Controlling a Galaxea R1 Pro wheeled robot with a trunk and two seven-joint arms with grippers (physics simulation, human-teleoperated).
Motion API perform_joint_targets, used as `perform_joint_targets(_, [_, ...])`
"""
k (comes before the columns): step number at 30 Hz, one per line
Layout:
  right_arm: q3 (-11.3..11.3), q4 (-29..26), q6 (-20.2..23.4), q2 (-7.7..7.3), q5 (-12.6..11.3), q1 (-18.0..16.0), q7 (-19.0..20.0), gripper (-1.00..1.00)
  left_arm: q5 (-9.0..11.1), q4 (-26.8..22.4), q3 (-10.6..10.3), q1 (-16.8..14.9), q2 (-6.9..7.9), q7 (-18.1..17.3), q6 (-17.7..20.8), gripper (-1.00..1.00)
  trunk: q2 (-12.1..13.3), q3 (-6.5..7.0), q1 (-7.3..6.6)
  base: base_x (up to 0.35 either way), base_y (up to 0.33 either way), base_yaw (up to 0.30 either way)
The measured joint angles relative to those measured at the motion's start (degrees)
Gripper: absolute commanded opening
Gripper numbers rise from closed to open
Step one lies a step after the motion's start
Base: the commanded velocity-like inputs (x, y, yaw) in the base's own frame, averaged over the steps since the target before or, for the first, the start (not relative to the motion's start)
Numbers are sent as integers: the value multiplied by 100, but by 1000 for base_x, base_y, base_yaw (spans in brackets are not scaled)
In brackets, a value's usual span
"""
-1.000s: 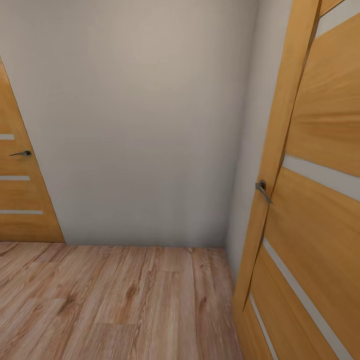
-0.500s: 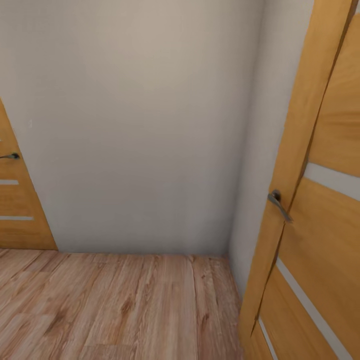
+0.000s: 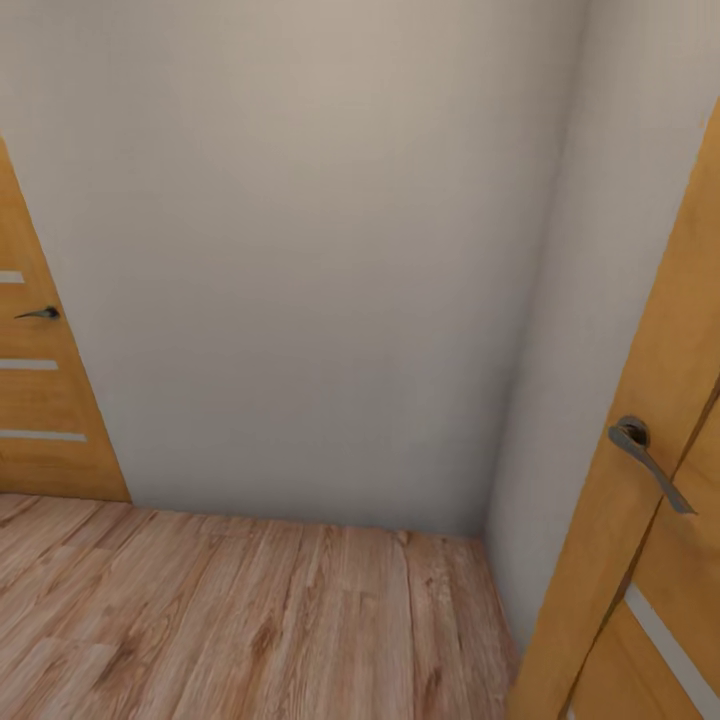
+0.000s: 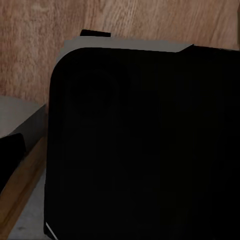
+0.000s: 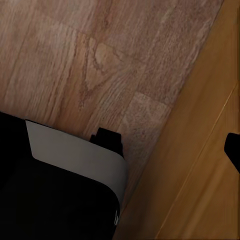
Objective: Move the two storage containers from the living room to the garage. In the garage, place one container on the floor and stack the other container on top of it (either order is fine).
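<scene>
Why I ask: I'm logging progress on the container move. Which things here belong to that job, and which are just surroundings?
Job:
- none of the things listed below

Surroundings:
- beige wall
- wood-plank floor
- left door with its handle
- right door with its lever handle

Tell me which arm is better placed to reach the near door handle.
Probably the right: the handle sits on the door at the robot's right side, and the right wrist view shows that door's wood close alongside.
</scene>
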Motion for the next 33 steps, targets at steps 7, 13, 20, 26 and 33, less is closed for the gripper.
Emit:
perform_joint_targets(7, [0,0,0,5,0,0,-3,100,0,0,0,0,1,0,0,100,1,0,2,34,0,39])
perform_joint_targets(13, [0,0,0,0,-1,0,-7,100,-1,-1,0,0,0,0,0,100,0,0,2,1,0,244])
perform_joint_targets(20, [0,0,0,0,-1,0,-7,100,-1,0,0,0,0,0,0,100,0,0,2,0,0,265])
perform_joint_targets(26, [0,0,0,0,0,0,-7,100,0,0,-1,0,0,0,0,100,0,0,-1,156,0,72])
perform_joint_targets(33, [0,0,7,0,0,0,3,100,0,0,0,0,1,0,0,100,0,0,-1,311,0,4])
